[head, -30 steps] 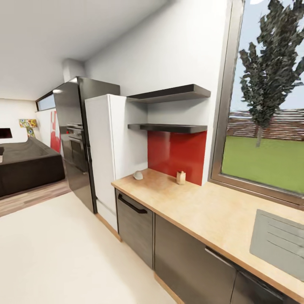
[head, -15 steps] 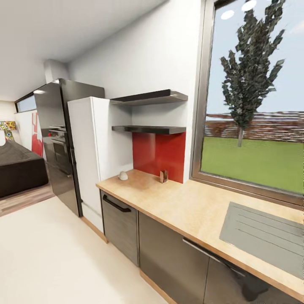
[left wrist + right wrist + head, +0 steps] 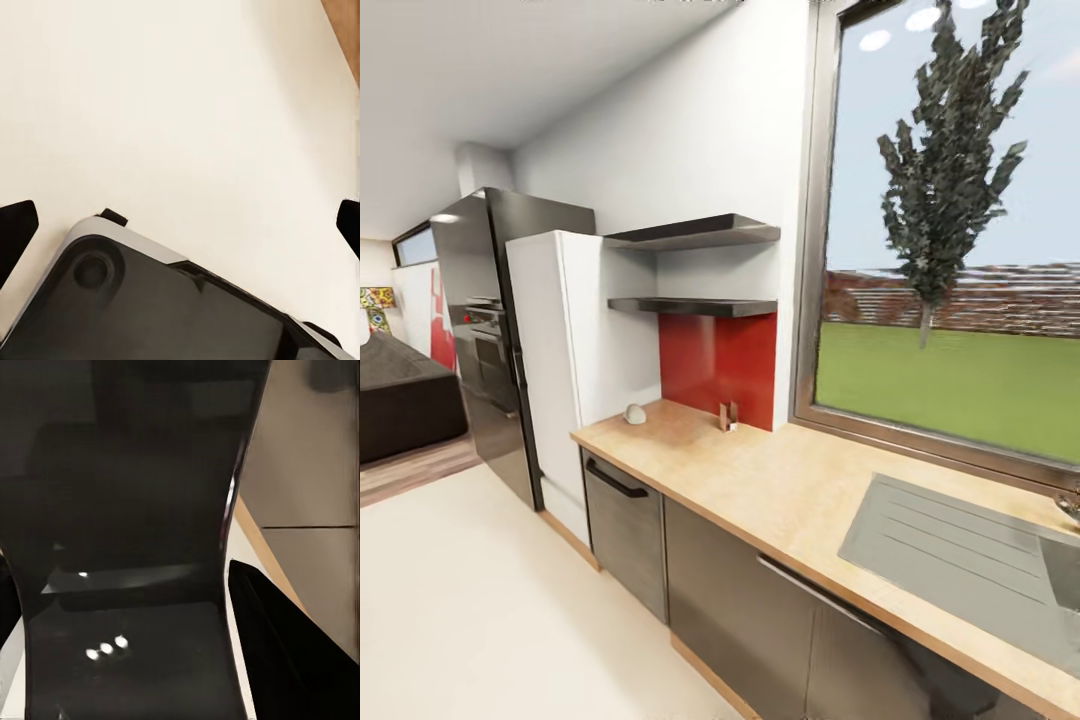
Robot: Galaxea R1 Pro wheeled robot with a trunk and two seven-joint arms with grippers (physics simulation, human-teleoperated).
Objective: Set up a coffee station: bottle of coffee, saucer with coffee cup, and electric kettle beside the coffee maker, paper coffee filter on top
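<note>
Head view: countertop point(image 3: 800, 490), paper filter point(image 3: 634, 413) ahead | step: approach | claws: cannot tell | next: you turn right.

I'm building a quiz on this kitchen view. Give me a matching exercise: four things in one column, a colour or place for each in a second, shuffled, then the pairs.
Things:
1. backsplash
2. sink
3. paper coffee filter
4. fridge

Descriptions:
A. black, left of the white cabinet
B. red, under the lower shelf
C. inset in the countertop, below the window
D. at the countertop's far end, beside the white cabinet

Pairs: 1-B, 2-C, 3-D, 4-A
</note>
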